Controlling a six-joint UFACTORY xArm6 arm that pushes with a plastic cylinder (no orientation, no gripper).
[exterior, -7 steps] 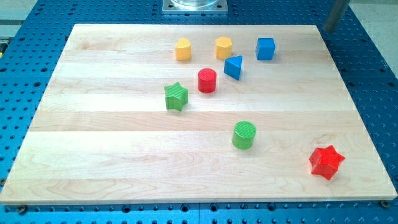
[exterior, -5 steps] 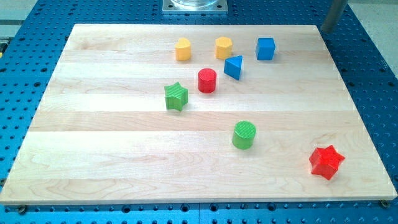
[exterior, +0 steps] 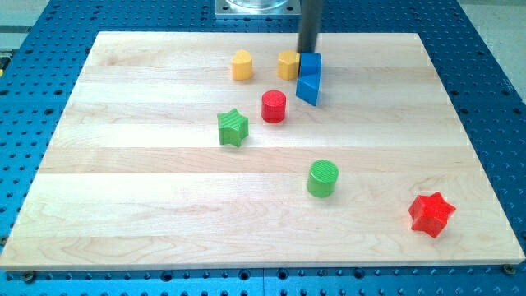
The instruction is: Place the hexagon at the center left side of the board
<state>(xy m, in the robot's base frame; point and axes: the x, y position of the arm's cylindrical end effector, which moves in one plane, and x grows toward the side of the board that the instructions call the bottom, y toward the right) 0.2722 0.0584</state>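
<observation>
The yellow hexagon [exterior: 287, 65] sits near the top middle of the wooden board [exterior: 123, 164]. My tip [exterior: 308, 53] is just behind the blue cube [exterior: 311, 65], at the hexagon's upper right. The cube is pressed against the hexagon's right side and sits just behind the blue triangular block [exterior: 308, 89]. The cube hides the rod's lower end, so I cannot tell whether the tip touches the cube.
A second yellow block [exterior: 241, 65] is left of the hexagon. A red cylinder [exterior: 274, 106] and a green star [exterior: 233, 127] lie below it. A green cylinder [exterior: 322, 178] and a red star [exterior: 431, 214] are lower right.
The rod has swung from the board's top right corner to the top middle. The blue cube has slid left against the hexagon, which shifted slightly left.
</observation>
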